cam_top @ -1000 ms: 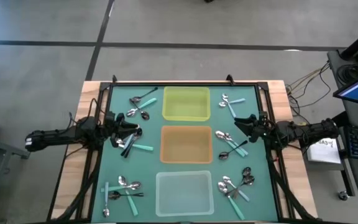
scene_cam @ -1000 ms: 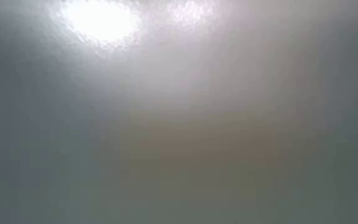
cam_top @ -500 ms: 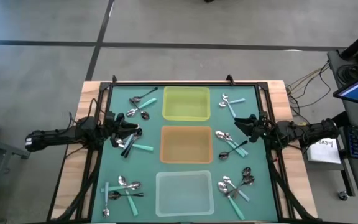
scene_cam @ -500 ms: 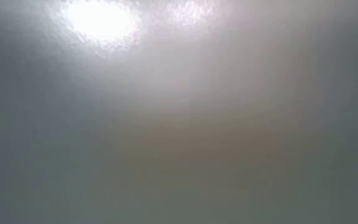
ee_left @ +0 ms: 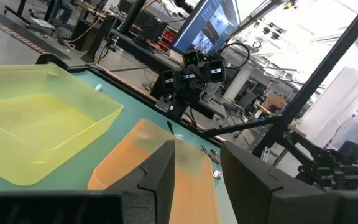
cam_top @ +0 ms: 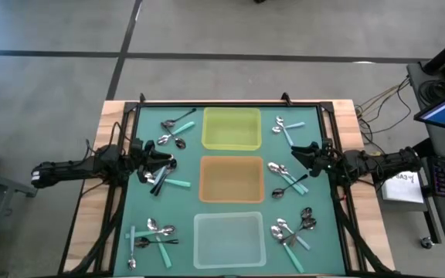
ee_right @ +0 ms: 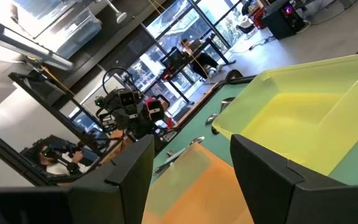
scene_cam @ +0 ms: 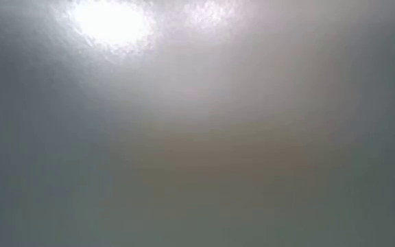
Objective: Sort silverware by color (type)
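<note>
Spoons lie in several small heaps on the green mat, seen in the high view: three down the left side [cam_top: 174, 130] [cam_top: 163, 179] [cam_top: 151, 234] and three down the right side [cam_top: 284, 130] [cam_top: 288, 179] [cam_top: 293, 229]. Most heaps mix shiny silver, teal-handled and dark spoons. My left gripper [cam_top: 154, 158] is by the middle left heap, open and pointing toward the table's right. My right gripper [cam_top: 303, 154] is by the middle right heap, open and pointing left. In the wrist views the left gripper [ee_left: 197, 168] and the right gripper [ee_right: 191, 168] hold nothing.
Three square trays stand in a row down the middle of the mat: yellow [cam_top: 231, 127] at the far end, orange [cam_top: 231, 179] in the middle, clear [cam_top: 229, 239] at the near end. A black frame [cam_top: 230, 103] borders the mat. The low view shows only grey blur.
</note>
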Action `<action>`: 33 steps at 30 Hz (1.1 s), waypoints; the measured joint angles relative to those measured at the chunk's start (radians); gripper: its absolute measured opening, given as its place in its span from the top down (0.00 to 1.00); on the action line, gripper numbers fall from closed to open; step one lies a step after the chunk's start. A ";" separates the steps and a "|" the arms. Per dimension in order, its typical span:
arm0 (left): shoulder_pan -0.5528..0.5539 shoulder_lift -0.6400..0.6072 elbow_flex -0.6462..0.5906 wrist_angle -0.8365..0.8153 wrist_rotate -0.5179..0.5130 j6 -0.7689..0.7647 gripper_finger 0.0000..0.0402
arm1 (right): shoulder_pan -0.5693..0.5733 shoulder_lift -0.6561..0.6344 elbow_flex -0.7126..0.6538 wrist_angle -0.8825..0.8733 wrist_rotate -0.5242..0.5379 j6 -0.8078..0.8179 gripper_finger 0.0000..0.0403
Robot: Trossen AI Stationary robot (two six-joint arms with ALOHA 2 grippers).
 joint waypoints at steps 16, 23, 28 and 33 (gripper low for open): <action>0.000 0.000 0.000 0.000 0.000 0.000 0.72 | -0.001 0.000 0.000 0.003 0.027 0.005 0.50; 0.000 0.000 0.000 0.000 0.000 0.000 0.72 | -0.001 0.000 0.000 0.003 0.027 -0.001 0.50; 0.000 0.000 0.000 0.000 0.000 0.000 0.72 | -0.001 0.000 0.000 0.020 -0.008 0.074 0.50; 0.000 0.000 0.000 0.000 0.000 0.000 0.72 | 0.000 0.013 0.005 0.022 -0.095 -0.082 0.50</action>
